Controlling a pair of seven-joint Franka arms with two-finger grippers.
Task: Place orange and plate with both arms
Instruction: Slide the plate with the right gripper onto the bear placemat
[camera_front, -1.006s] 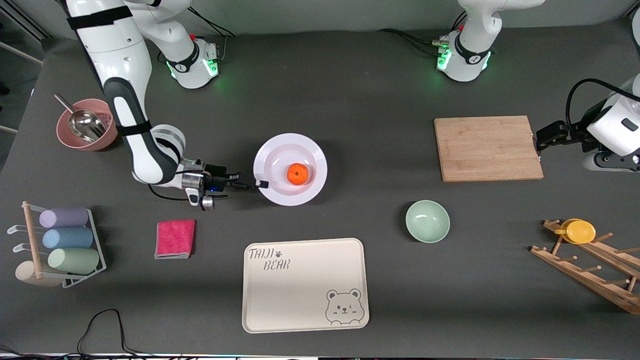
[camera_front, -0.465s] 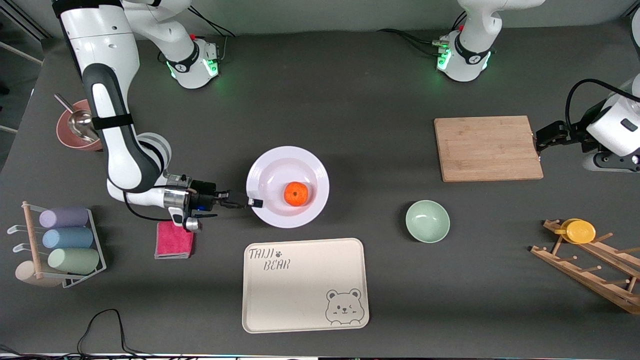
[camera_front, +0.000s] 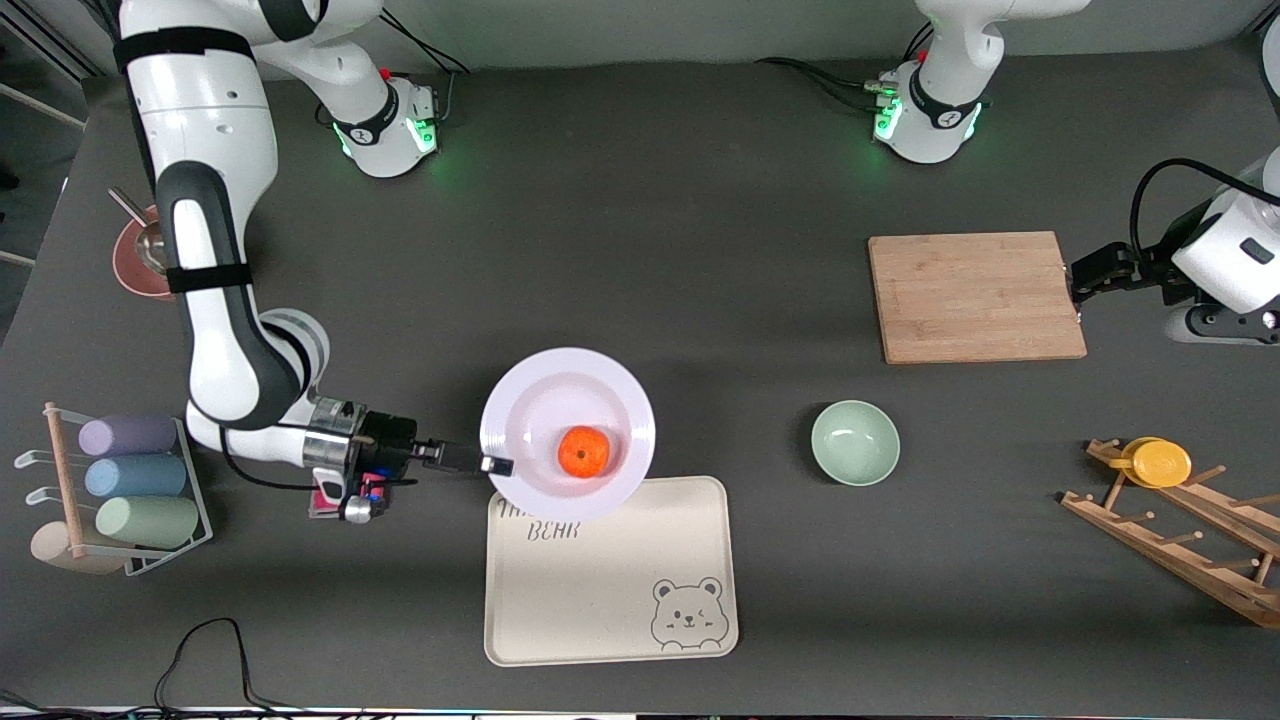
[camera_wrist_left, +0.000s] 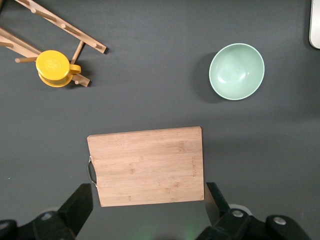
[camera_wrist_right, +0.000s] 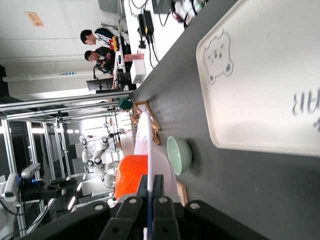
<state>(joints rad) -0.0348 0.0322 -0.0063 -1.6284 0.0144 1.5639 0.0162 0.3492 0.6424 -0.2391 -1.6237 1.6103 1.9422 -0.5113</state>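
The white plate (camera_front: 545, 410) is held in the air with the orange (camera_front: 584, 452) on it, partly over the cream bear tray's (camera_front: 610, 590) farther edge. My right gripper (camera_front: 495, 465) is shut on the plate's rim at the right arm's end. In the right wrist view the plate (camera_wrist_right: 156, 160) shows edge-on between the fingers (camera_wrist_right: 142, 189), with the orange (camera_wrist_right: 131, 175) beside it. My left gripper (camera_front: 1078, 285) waits open and empty beside the wooden cutting board (camera_front: 975, 296); its wrist view shows its fingers (camera_wrist_left: 80, 200) spread over the board (camera_wrist_left: 147, 165).
A pale green bowl (camera_front: 854, 442) stands near the tray. A wooden rack with a yellow cup (camera_front: 1158, 462) is at the left arm's end. A pink cloth (camera_front: 322, 497), a rack of pastel cups (camera_front: 130, 480) and a pink bowl with a scoop (camera_front: 135, 260) are at the right arm's end.
My right gripper has carried the plate with the orange toward the front camera, from the table's middle to over the bear tray's farther edge. The left arm has not moved.
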